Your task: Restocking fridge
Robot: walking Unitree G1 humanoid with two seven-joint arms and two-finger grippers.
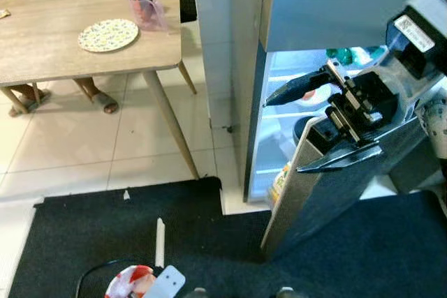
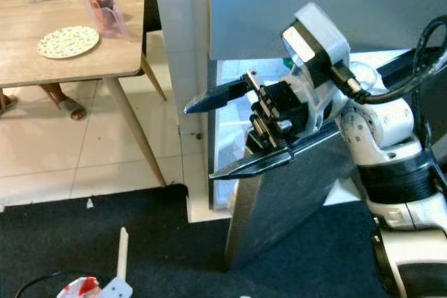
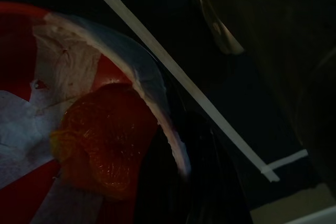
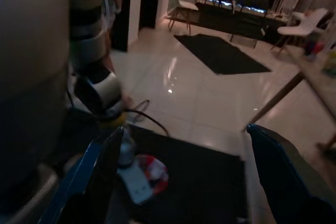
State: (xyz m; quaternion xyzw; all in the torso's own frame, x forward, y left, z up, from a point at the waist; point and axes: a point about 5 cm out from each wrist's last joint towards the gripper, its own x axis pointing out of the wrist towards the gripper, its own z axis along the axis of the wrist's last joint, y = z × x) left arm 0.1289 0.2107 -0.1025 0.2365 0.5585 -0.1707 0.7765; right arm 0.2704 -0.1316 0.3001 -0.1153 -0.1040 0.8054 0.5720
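Fridge door (image 2: 279, 200) stands open behind right gripper (image 2: 234, 130), fingers spread wide, nothing held, interior directly behind.

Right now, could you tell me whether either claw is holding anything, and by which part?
The right claw holds nothing: its fingers are spread wide open in front of the fridge door. Whether the left claw holds anything cannot be told.

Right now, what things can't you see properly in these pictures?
- Inside of the lit white fridge: in the eye views the raised right gripper, jaws open, and the grey fridge door cover most shelves, so the food cannot be named.
- Red and white basket: cut by the bottom edge.
- Orange wrapped lump: left wrist view is too dark to identify it.
- Person at the wooden table: only feet and an arm show.
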